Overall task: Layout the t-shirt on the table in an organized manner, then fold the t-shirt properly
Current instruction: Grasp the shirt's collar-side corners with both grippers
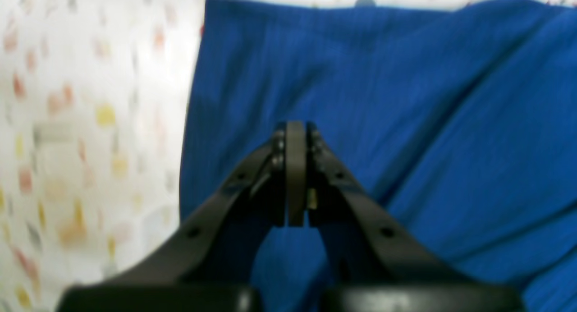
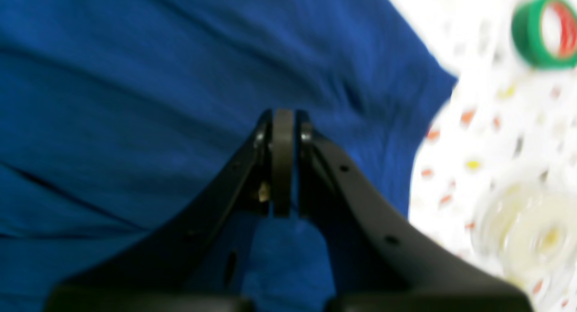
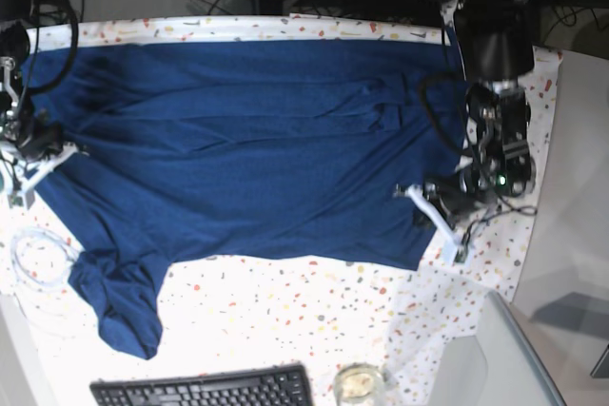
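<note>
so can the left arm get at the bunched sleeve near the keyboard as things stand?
Probably not easily: the left tool sits shut at the t-shirt's opposite edge, and the bunched sleeve lies across the table, nearer the right tool.

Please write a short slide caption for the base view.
Two shut grippers, left and right, at opposite edges of a navy t-shirt spread on the speckled table.

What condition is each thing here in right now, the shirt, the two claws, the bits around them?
t-shirt: spread on the table, wrinkled, one sleeve bunched.
left gripper: shut, over the shirt.
right gripper: shut, over the shirt.
green tape roll: lying on the table, off the shirt.
keyboard: at the table's edge.
</note>
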`<state>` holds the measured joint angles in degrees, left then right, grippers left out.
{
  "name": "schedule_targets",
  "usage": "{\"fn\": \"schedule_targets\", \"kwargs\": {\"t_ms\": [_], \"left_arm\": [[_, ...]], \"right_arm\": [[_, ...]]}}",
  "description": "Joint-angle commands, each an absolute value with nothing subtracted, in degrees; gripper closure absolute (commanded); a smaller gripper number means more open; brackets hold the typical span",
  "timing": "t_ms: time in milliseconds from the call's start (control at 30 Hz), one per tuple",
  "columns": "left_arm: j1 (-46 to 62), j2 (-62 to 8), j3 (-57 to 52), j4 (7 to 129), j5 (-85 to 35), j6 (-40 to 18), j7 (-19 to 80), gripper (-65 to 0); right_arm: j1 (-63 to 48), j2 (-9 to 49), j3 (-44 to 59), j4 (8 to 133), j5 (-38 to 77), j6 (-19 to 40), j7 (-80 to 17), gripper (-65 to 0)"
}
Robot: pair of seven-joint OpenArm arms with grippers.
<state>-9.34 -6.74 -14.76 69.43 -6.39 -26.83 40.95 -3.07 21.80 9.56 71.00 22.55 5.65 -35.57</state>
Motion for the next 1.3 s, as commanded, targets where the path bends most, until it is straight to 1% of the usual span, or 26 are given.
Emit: {"fn": "schedule_targets", "kwargs": {"t_ms": [0, 133, 267, 400, 567, 733, 833, 933, 1000, 1133, 1200, 1267], "left_arm": [[-8.7, -7.0, -14.8, 71.1, -6.8, -26.7, 40.1, 0.0], [-3.8, -7.0, -15.4, 73.4, -6.8, -26.7, 40.0, 0.0], [-0.5, -7.1, -16.4, 74.0, -6.8, -26.6, 40.0, 0.0], [3.0, -7.3, -16.4, 74.0, -6.8, -26.5, 39.9, 0.0], [7.6, -7.3, -16.3, 73.5, -6.5, -26.4, 32.1, 0.0], [9.7, -7.5, -16.4, 73.7, -6.5, -26.4, 31.7, 0.0], [9.5, -7.5, -16.4, 74.6, -6.5, -26.4, 31.6, 0.0], [8.9, -7.5, -16.4, 76.9, -6.5, -26.4, 31.6, 0.0], [8.3, -7.5, -16.4, 79.8, -6.5, -26.4, 31.8, 0.0], [9.1, -7.5, -16.7, 86.5, -6.7, -26.4, 32.3, 0.0], [10.7, -6.9, -18.1, 90.2, -6.8, -26.4, 35.6, 0.0], [12.5, -5.5, -18.7, 93.1, -6.9, -26.5, 39.1, 0.0]], "right_arm": [[-2.3, 22.9, 9.9, 70.5, 22.9, 5.8, -33.8, -1.4], [-2.3, 22.9, 9.5, 65.2, 22.9, 5.8, -28.9, -1.4], [-1.6, 22.9, 10.0, 60.9, 22.9, 5.8, -28.1, -1.4], [-2.6, 23.0, 10.0, 61.0, 22.9, 5.8, -27.7, -1.4], [-2.9, 23.0, 9.9, 60.4, 22.8, 5.8, -26.7, -1.4], [-4.4, 24.6, 9.5, 61.0, 22.8, 5.8, -26.3, -1.4], [-4.3, 25.3, 9.5, 63.4, 22.8, 5.8, -26.3, -1.4], [-5.0, 25.4, 9.6, 69.6, 22.8, 5.8, -26.8, -1.4], [-7.3, 25.2, 10.0, 74.1, 22.9, 5.8, -27.2, -1.4], [-10.7, 24.8, 10.1, 82.7, 22.9, 5.5, -33.2, -1.4], [-12.3, 24.7, 10.1, 85.9, 23.0, 5.3, -36.2, -1.4], [-14.5, 23.2, 10.2, 88.2, 23.0, 5.2, -37.7, -1.4]]}}
